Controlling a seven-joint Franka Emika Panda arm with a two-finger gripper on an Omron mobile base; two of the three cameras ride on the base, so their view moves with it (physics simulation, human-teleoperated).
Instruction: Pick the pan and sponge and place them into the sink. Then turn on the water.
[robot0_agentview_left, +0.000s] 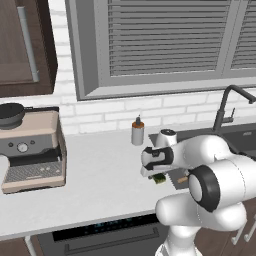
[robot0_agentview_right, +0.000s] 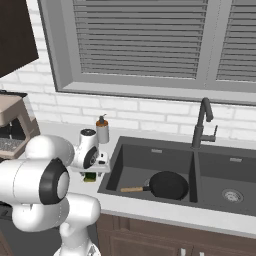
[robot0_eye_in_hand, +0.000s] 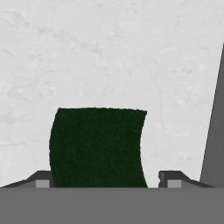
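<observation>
The round shallow black frying pan with its light wooden handle lay in the left basin of the dark grey double sink. The small dark green rectangular sponge lay on the pale stone table, just beside the sink edge, between the spread fingertips of the pincer, which hung open, gripping nothing. A good grasp would probably need the fingers low, the sponge centred, then a gentle squeeze before lifting.
</observation>
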